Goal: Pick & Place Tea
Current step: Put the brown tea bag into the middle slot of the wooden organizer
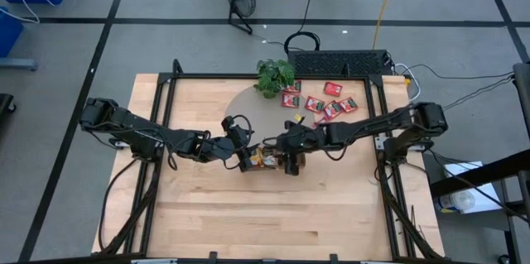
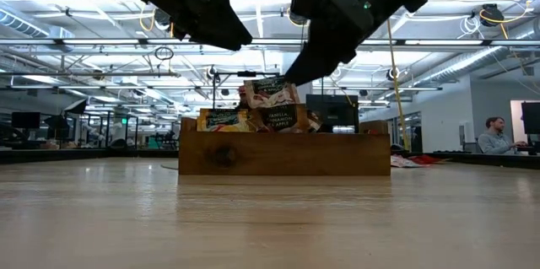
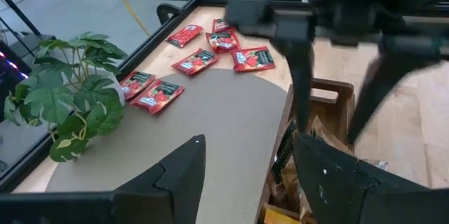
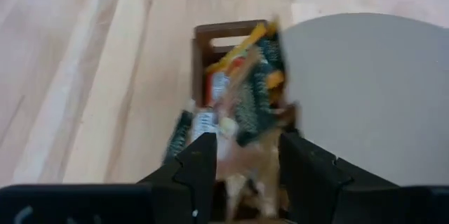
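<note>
Nearest, the wooden tray (image 2: 283,153) stands full of upright tea packets (image 2: 270,107). Just above it the right gripper (image 4: 238,161) is still part open, with no packet in its grip yet. Beside it the left gripper (image 3: 249,175) hangs open, holding nothing. Beyond the tray, red packets (image 1: 325,100) lie near the plant (image 1: 274,75).

You are looking at a robotics lab set in a large open-plan industrial office. Beyond the wooden tabletop (image 2: 270,218), the low view shows an exposed ceiling of trusses, pipes and strip lights (image 2: 472,45), with rows of monitors (image 2: 25,121) and a person seated at a desk (image 2: 496,137). From above you see a smooth grey floor, trailing cables (image 1: 464,82) and a black frame (image 1: 273,78) around the tabletop.
</note>
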`<state>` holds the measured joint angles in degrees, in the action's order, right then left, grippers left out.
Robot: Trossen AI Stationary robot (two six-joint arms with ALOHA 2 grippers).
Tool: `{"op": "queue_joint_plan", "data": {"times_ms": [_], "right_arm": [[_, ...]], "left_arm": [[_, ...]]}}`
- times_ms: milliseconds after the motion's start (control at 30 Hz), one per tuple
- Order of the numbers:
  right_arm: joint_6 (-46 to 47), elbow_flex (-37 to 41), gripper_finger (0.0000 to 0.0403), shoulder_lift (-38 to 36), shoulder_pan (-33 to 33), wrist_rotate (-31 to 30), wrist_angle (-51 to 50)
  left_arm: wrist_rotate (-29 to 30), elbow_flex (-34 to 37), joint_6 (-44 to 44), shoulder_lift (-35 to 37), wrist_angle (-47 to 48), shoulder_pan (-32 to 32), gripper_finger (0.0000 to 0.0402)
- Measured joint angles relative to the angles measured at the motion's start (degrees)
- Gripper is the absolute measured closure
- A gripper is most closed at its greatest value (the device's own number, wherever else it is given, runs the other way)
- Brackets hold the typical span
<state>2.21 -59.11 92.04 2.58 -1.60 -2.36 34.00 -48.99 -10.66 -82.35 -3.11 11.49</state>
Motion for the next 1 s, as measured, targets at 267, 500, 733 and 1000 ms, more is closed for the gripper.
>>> {"op": "queue_joint_plan", "data": {"times_ms": [267, 500, 733, 1000], "right_arm": [[-1.69, 0.04, 0.0274, 4.64, 0.08, 1.85, 3.73], [-6.72, -0.02, 0.0365, 3.85, 1.86, -0.21, 4.32], [-15.81, 0.88, 0.0401, 3.79, 8.42, -16.56, 4.34], [-17.31, 2.83, 0.0403, 3.79, 11.57, -28.72, 4.76]], "left_arm": [[0.00, 0.00, -0.02, 0.00, 0.25, -0.02, 0.0186], [0.00, 0.00, -0.02, 0.00, 0.43, 0.00, 0.0186], [0.00, 0.00, -0.07, 0.00, 0.75, 0.00, 0.0186], [0.00, 0.00, -0.19, 0.00, 0.81, 0.00, 0.0186]]}}
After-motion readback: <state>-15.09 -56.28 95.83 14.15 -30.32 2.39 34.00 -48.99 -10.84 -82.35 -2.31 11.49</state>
